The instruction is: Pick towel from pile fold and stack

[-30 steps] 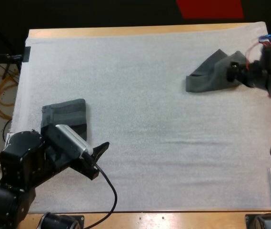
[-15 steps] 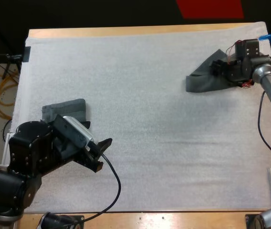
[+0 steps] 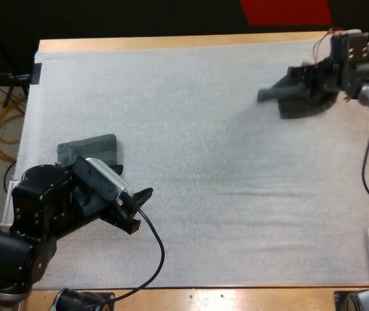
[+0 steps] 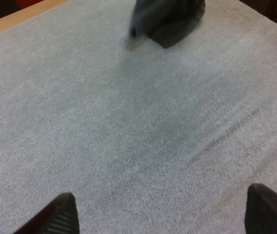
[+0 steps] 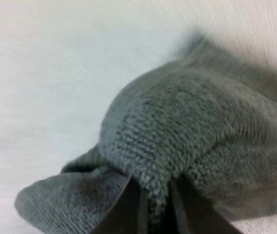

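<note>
High view first: where's the crumpled towel [image 3: 301, 98]?
— Upper right of the frame, a dark grey-green bundle over the white mat [image 3: 190, 149], near the mat's far edge. One corner trails towards the frame's centre.
— What has hold of it?
— The right gripper [image 3: 315, 79], whose arm comes in along the right edge. In the right wrist view its two black fingers [image 5: 124, 213] pinch a ridge of the cloth from both sides, and the towel bulges above them.
— Is it touching the mat?
— I can't tell from these views.
— And the other arm?
— The left gripper [image 3: 137, 210] sits lower left, over bare mat. In the left wrist view its fingers [image 4: 63, 217] stand spread wide with nothing between them, and the crumpled towel shows well beyond them across the mat.
— Anything else?
— A folded towel [image 3: 92, 149] lies flat at the left of the mat, just above the left arm in the frame. The wooden table [image 3: 171, 43] shows as a strip along the top of the mat
</note>
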`<action>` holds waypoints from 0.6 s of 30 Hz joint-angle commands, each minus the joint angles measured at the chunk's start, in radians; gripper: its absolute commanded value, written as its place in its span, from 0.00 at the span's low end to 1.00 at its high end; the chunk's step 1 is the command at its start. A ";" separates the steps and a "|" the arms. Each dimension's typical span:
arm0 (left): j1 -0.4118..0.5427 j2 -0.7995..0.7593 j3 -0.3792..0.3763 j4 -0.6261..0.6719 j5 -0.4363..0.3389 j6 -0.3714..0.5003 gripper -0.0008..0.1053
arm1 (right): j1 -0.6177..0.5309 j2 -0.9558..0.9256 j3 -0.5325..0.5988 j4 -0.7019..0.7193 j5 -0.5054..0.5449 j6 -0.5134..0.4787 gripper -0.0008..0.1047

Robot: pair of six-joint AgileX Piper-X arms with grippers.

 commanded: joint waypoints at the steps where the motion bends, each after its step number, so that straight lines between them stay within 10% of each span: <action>1: -0.005 -0.004 -0.007 0.005 0.009 -0.002 0.64 | 0.005 -0.068 -0.014 0.012 -0.002 -0.039 0.02; 18: -0.005 -0.004 -0.010 0.011 0.009 -0.002 0.64 | 0.286 -0.557 -0.014 0.565 -0.006 -0.030 0.02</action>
